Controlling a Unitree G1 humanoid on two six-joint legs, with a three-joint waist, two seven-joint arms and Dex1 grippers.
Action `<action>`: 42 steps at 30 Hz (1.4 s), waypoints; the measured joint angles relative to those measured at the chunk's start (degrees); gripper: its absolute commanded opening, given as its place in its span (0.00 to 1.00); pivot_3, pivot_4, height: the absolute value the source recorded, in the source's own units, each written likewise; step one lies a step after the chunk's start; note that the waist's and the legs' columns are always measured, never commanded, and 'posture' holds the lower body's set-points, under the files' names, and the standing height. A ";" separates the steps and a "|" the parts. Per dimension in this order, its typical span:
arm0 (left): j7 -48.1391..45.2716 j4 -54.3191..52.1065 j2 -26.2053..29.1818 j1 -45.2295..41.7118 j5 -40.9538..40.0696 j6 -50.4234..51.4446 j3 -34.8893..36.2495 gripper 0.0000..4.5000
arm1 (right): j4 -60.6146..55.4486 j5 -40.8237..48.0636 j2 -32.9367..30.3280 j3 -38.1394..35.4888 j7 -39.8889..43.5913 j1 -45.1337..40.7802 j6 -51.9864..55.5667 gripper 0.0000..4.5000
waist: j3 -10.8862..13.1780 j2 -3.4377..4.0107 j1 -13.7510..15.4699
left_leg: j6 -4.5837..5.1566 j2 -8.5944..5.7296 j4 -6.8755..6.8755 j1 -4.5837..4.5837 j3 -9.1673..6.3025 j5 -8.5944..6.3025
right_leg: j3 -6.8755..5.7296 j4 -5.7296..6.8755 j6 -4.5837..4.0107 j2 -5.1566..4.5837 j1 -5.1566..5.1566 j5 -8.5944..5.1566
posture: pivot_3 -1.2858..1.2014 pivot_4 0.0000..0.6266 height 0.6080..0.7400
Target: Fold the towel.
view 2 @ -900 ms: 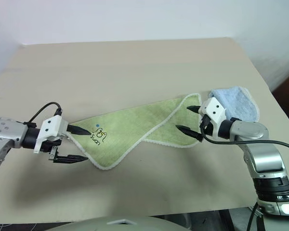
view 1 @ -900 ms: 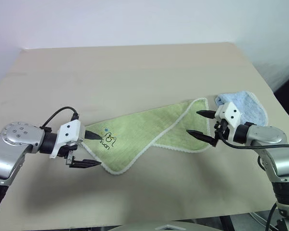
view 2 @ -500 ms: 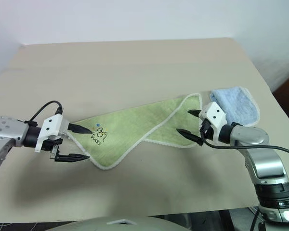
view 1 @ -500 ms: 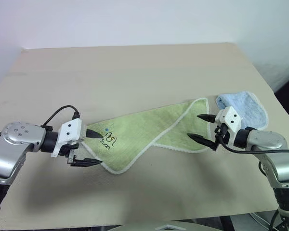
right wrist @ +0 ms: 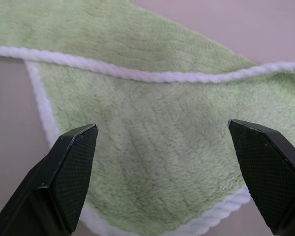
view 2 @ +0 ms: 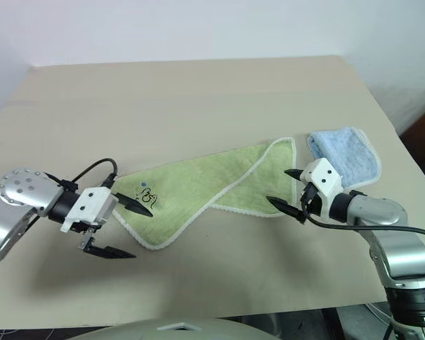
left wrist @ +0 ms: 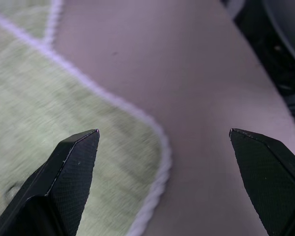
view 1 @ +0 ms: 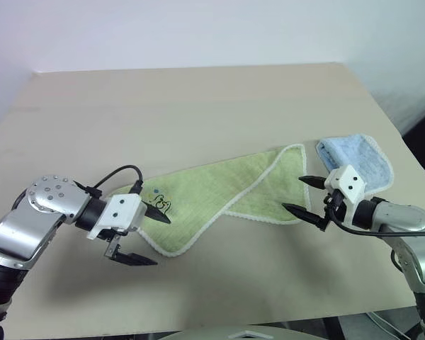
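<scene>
1. Towel [view 1: 219, 195]: light green, white-edged, lying on the table [view 1: 198, 106] already doubled in an uneven diagonal fold, stretched between the two grippers.
2. Left gripper [view 1: 147, 237]: jaws spread wide, holding nothing. Its upper finger lies over the towel's printed logo [view 1: 159, 205]; its lower finger is off the cloth, over bare table just past the rounded near corner.
3. Right gripper [view 1: 297, 193]: jaws likewise wide apart and empty, straddling the towel's other end, with green cloth directly ahead of its fingers.
4. Blue towel [view 1: 358, 159]: small, lying just behind the right gripper, close to the green towel's end.
5. Likely risks: the left gripper, straddling the hem, may close on the white edging alone and let it slip; the right gripper may pinch both layers, dragging the whole towel, or snag the blue towel when swinging.
6. Free room: broad bare table beyond both grippers; the table's right edge lies near the right arm, limiting outward movement.
</scene>
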 measured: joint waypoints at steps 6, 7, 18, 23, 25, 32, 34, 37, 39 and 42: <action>-1.21 -0.18 -0.74 0.04 3.52 -4.59 -4.31 0.99 | -4.66 1.33 -0.80 -4.42 -1.20 5.44 2.97 1.00 | -0.02 0.01 0.09 | 0.01 0.00 0.03 0.06 -0.01 0.00 | -0.01 -0.03 -0.01 0.00 0.11 -0.01 | 0.52 0.24 0.91; -1.31 0.76 -1.36 -0.06 4.69 -5.85 -5.25 0.99 | -5.71 1.69 -0.80 -5.00 -1.43 6.38 3.61 1.00 | -0.03 0.02 0.09 | 0.01 0.00 0.04 0.09 -0.01 0.00 | -0.01 -0.02 -0.01 0.00 0.12 -0.01 | 0.52 0.24 0.91; -3.44 13.35 -6.42 -6.60 12.74 -12.55 -12.50 0.99 | -10.99 3.01 -0.80 -9.07 -4.12 10.32 6.75 1.00 | -0.05 0.01 0.06 | 0.02 0.01 0.08 0.21 -0.01 0.00 | 0.00 -0.03 -0.01 0.00 0.28 -0.02 | 0.52 0.24 0.91; -4.46 15.79 -8.29 -9.61 13.36 -13.37 -14.58 0.99 | -11.38 3.39 -0.79 -9.62 -5.43 10.30 7.08 1.00 | -0.08 0.01 0.25 | 0.02 0.01 0.10 0.33 -0.02 0.00 | -0.01 -0.06 -0.01 -0.03 0.40 -0.03 | 0.52 0.24 0.91; -4.44 17.32 -9.29 -10.63 13.57 -13.97 -15.05 0.99 | -11.42 3.44 -0.79 -9.63 -5.85 10.31 7.20 1.00 | -0.09 0.03 0.27 | 0.02 0.01 0.09 0.39 -0.02 0.00 | 0.00 -0.06 0.00 -0.03 0.47 -0.03 | 0.52 0.24 0.91; -4.27 21.34 -11.63 -13.63 14.99 -14.97 -15.86 0.57 | -12.58 3.94 -0.70 -9.63 -6.92 10.36 7.42 1.00 | -0.09 0.04 0.05 | 0.02 0.04 0.09 0.70 -0.03 -0.01 | 0.00 -0.08 0.17 -0.04 0.77 -0.15 | 0.52 0.24 0.91; -4.27 21.60 -11.62 -13.95 15.19 -14.84 -15.86 0.43 | -12.58 4.11 -0.71 -9.63 -7.14 10.37 7.60 1.00 | -0.09 0.04 -0.12 | 0.02 0.06 0.06 0.70 -0.02 -0.01 | 0.02 -0.08 0.12 -0.04 0.73 -0.12 | 0.52 0.24 0.91; -4.27 21.56 -11.61 -13.95 15.23 -14.48 -15.83 0.23 | -12.57 4.33 -0.71 -9.63 -7.20 10.19 7.61 1.00 | -0.10 0.04 -0.04 | 0.02 0.06 0.04 0.70 -0.02 -0.01 | 0.02 -0.06 0.10 -0.03 0.71 -0.10 | 0.52 0.24 0.91; -4.30 21.47 -11.59 -13.83 15.22 -14.32 -15.80 0.09 | -12.55 4.35 -0.74 -9.63 -7.20 9.81 7.61 1.00 | -0.10 0.04 0.01 | 0.02 0.05 0.04 0.70 -0.02 -0.01 | 0.02 -0.06 0.09 -0.03 0.72 -0.10 | 0.52 0.24 0.91; -4.16 20.50 -11.27 -13.17 15.18 -13.69 -15.44 0.01 | -12.29 4.34 -0.91 -9.54 -7.09 8.26 7.60 1.00 | -0.10 0.04 -0.02 | 0.03 0.05 0.04 0.70 -0.01 -0.01 | 0.03 -0.08 0.09 -0.05 0.73 -0.10 | 0.52 0.24 0.91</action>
